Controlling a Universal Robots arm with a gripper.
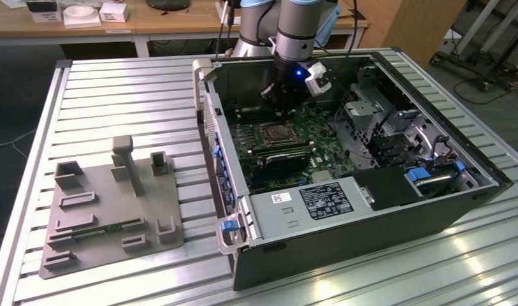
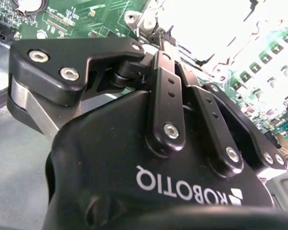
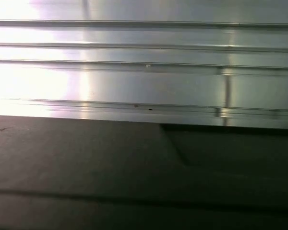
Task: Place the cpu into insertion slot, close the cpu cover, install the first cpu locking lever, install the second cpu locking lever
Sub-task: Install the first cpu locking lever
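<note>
The robot's hand (image 1: 280, 102) is down inside the open computer case (image 1: 429, 210), in the upper middle of the exterior view, just above the green motherboard (image 1: 306, 143). In the second wrist view the hand (image 2: 164, 39) has its two black fingers (image 2: 164, 91) pressed close together, and their tips sit right at a very bright, shiny metal part of the board. I think that shiny part is the insertion slot (image 2: 201, 28) with the cpu cover on it, but the glare is too strong to be sure, and I cannot tell if the fingers are pinching a thin lever or nothing at all. In the exterior view the insertion slot (image 1: 276, 133) shows as a square with a silver rim near the middle of the frame, just below the hand. It looks like something flat lies in it, so the cpu may already be in, but I cannot tell for sure. What could go wrong? The hand is very close to small parts on the board, so a push a little off to the side could scrape them. If it is pressing a lever, the thin wire could slip off the fingers and spring back. Pushing down hard on a cover that is not flat could bend it or hurt the cpu. The grey parts tray (image 1: 110, 213) sits on the ribbed metal tabletop (image 1: 123, 95) at the lower left, well apart.
</note>
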